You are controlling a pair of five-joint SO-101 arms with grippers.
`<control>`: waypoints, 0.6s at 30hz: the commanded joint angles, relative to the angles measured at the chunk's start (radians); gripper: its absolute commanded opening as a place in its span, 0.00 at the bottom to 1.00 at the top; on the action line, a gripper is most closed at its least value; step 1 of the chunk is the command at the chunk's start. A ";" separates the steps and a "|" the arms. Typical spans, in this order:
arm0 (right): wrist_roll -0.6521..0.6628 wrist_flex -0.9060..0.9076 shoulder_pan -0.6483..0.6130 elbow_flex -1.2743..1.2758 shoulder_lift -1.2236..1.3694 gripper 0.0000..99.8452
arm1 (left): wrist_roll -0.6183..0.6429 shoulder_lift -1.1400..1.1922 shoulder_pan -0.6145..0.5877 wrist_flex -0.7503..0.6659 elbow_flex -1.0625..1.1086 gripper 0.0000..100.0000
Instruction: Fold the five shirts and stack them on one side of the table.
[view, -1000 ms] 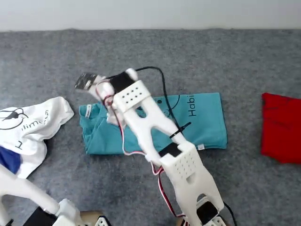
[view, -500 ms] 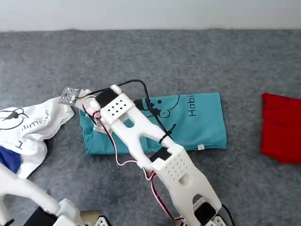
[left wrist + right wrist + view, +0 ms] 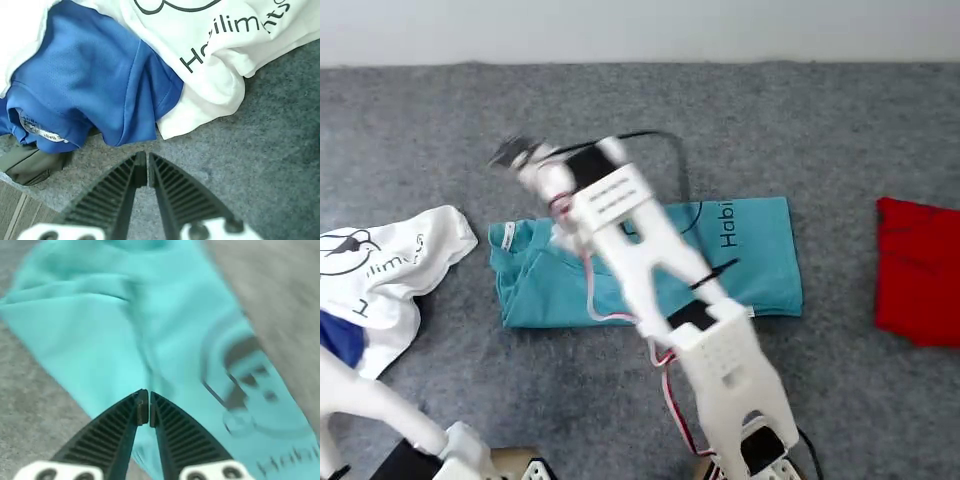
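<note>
Hanging above the teal shirt [image 3: 165,330], R gripper [image 3: 143,409] had jaws pressed together, pinching nothing; in the high view the shirt spread toward 4 o'clock from it. L gripper [image 3: 148,172], also closed & empty, sat near the blue shirt [image 3: 90,85] and white shirt [image 3: 215,45], at the table's [image 3: 770,130] 9 o'clock.

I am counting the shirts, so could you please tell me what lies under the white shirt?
A blue shirt pokes out from under the white shirt, with an olive cloth at its edge. How far they extend underneath is covered.
</note>
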 commanded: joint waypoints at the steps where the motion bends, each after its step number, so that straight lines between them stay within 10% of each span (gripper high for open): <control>1: -0.021 0.047 0.104 0.123 -0.165 0.01 | -0.008 -0.031 0.002 -0.032 -0.004 0.01; 18: -0.334 -0.039 0.581 0.394 -0.306 0.37 | -0.003 -0.021 0.164 -0.048 -0.001 0.01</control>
